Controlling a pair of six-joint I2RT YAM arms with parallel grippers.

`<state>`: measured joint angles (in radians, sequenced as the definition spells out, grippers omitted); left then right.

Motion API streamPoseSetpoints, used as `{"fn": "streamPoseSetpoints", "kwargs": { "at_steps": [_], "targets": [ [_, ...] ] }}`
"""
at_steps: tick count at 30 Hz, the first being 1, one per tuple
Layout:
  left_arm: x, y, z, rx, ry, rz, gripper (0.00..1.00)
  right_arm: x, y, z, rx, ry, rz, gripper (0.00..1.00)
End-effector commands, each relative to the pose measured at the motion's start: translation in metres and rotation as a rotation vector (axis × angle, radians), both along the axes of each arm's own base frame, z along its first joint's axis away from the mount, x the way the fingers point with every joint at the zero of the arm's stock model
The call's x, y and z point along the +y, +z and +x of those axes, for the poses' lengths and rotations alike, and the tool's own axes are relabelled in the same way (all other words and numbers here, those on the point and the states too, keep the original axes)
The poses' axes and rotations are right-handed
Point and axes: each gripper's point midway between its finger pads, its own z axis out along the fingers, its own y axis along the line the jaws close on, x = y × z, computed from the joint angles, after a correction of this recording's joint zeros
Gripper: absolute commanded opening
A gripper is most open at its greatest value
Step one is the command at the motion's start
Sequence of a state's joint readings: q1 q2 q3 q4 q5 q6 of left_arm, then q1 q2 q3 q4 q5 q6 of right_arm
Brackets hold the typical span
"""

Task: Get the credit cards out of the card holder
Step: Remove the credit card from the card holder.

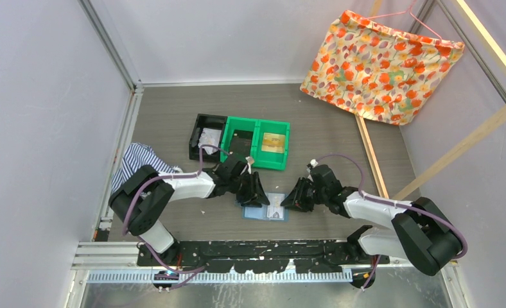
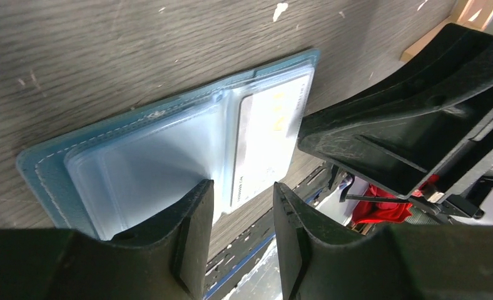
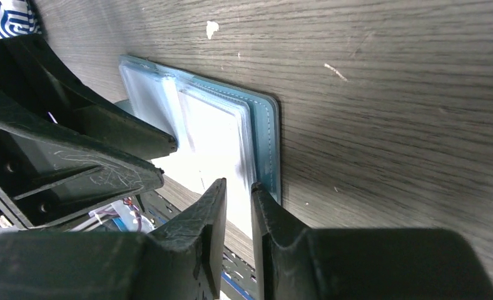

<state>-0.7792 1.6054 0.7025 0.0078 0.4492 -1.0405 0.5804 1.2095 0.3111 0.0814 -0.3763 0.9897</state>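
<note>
The teal card holder (image 1: 265, 208) lies open and flat on the table near the front edge. In the left wrist view its pale blue inside and clear sleeves (image 2: 162, 156) show, with a whitish card (image 2: 270, 134) in the right sleeve. No dark card shows. My left gripper (image 2: 243, 209) is open and empty, low over the holder's near edge. My right gripper (image 3: 238, 209) has its jaws a narrow gap apart at the holder's (image 3: 266, 134) right near corner, by the white card (image 3: 213, 134). Nothing shows gripped between them. Both grippers flank the holder in the top view, left (image 1: 255, 190) and right (image 1: 294, 196).
Two green bins (image 1: 255, 142) and a black bin (image 1: 207, 136) stand just behind the holder. A striped cloth (image 1: 138, 163) lies at the left. A floral cloth (image 1: 382, 64) hangs at the back right. A wooden frame bar (image 1: 371, 160) runs along the right. A black rail (image 1: 263, 247) edges the front.
</note>
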Motion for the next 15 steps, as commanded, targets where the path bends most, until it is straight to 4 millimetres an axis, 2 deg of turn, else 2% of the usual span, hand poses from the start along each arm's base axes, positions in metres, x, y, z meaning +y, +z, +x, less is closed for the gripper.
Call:
{"fn": "streamPoseSetpoints", "kwargs": {
  "at_steps": [1,5,10,12,15],
  "targets": [
    [-0.01,0.014,0.011,-0.083,0.011,-0.071,0.41,0.008,0.012,0.009,-0.05,0.02,0.037,0.24],
    [-0.005,0.009,0.009,-0.083,0.011,-0.045,0.41,0.009,0.014,0.009,-0.056,0.028,0.043,0.2],
    [-0.002,0.007,0.006,-0.077,0.018,-0.046,0.41,0.007,0.014,0.009,-0.059,0.026,0.033,0.19],
    [-0.003,0.012,0.007,-0.092,0.017,-0.06,0.41,0.004,0.015,0.01,-0.073,0.023,0.011,0.2],
    [-0.008,0.033,0.006,-0.144,-0.01,-0.136,0.41,-0.005,0.019,0.011,-0.103,0.037,-0.054,0.2]
  ]
}}
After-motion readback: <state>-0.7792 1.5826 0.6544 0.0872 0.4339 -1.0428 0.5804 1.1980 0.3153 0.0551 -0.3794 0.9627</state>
